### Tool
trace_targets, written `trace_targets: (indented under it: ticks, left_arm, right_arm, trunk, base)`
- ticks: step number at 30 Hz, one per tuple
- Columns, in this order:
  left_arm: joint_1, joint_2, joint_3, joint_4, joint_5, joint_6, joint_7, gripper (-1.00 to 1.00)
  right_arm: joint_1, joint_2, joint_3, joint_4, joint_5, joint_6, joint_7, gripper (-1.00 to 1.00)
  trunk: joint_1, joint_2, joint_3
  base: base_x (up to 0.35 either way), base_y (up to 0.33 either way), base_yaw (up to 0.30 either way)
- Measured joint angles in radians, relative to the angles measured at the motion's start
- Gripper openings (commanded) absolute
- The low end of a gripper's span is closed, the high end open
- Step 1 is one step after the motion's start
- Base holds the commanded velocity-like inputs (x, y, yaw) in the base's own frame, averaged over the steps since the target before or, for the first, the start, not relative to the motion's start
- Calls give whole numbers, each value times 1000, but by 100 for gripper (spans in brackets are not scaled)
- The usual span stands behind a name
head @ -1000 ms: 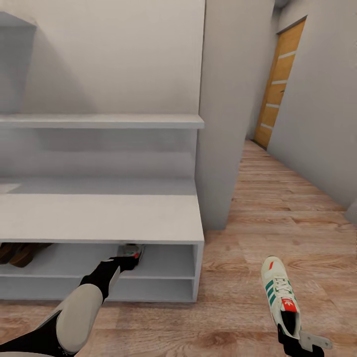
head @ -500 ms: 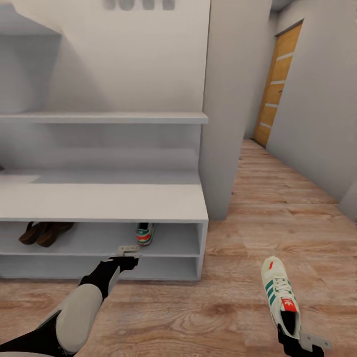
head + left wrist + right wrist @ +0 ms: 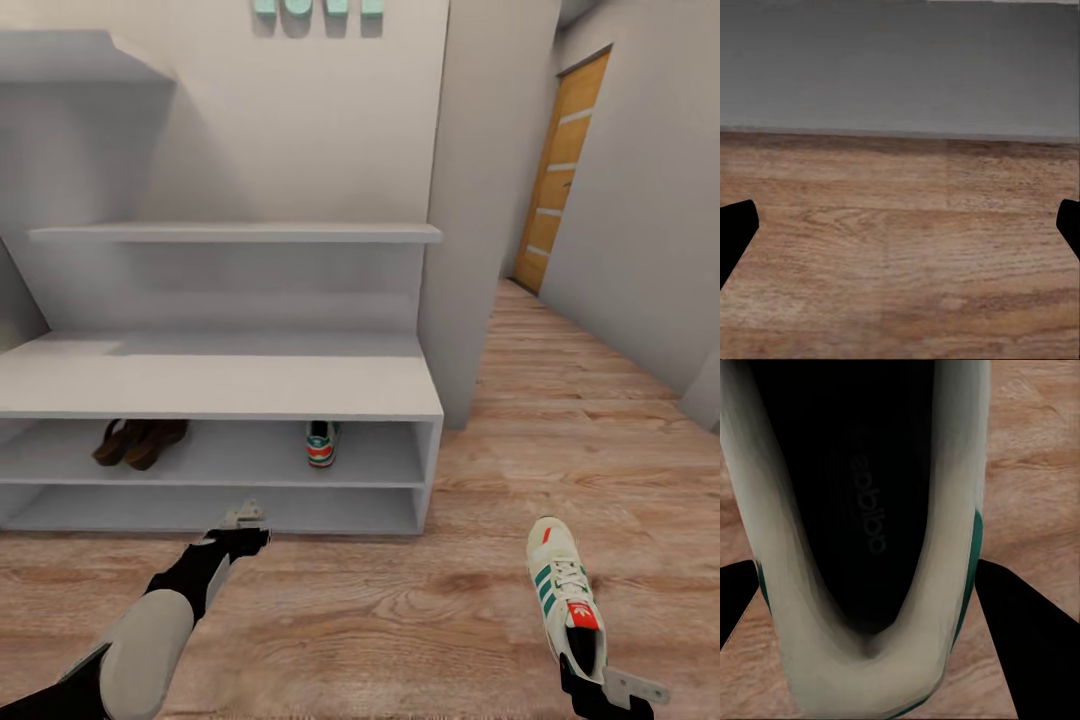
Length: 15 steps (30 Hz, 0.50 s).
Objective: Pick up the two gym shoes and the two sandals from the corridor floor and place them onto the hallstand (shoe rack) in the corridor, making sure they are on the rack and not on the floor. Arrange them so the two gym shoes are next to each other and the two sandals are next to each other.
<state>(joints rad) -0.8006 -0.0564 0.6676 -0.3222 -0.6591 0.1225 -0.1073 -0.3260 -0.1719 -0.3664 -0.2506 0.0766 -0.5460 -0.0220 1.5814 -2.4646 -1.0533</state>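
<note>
Withdrawn left hand [image 3: 246, 517]; held gym shoe [image 3: 566, 593] points toe-forward.

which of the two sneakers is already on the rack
The gym shoe on the hallstand's upper open shelf, right of the sandals. The other gym shoe is held by the right gripper.

A white gym shoe [image 3: 566, 600] is marked with green stripes and a red-orange tongue patch. Dark brown sandals [image 3: 140, 441] are seen on the white-grey hallstand [image 3: 220, 385]. Warm brown grain is shown by the floor [image 3: 420, 610].
</note>
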Motion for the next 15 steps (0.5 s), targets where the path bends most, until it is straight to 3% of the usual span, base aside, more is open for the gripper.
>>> trace_targets:
  ticks: [3, 5, 11, 15]
  left_arm:
    - [42, 18, 3, 1, 1, -66, -6, 100]
    - [112, 47, 10, 0, 6, -140, -30, 100]
    - [207, 90, 13, -1, 13, -236, -104, 100]
    - [283, 126, 16, -1, 66, -316, -166, 100]
  right_arm:
    - [0, 0, 0, 0, 0, 0, 0, -100]
    - [0, 0, 1, 0, 0, 0, 1, -100]
    - [0, 0, 2, 2, 1, -1, 3, -100]
    - [0, 0, 2, 3, 1, -1, 3, -100]
  trunk:
    - [0, 0, 0]
    - [0, 0, 0]
    - [0, 0, 0]
    - [0, 0, 0]
  base:
    - [-90, 283, 0]
    - [-24, 297, 0]
    - [-7, 301, 0]
    - [-1, 304, 0]
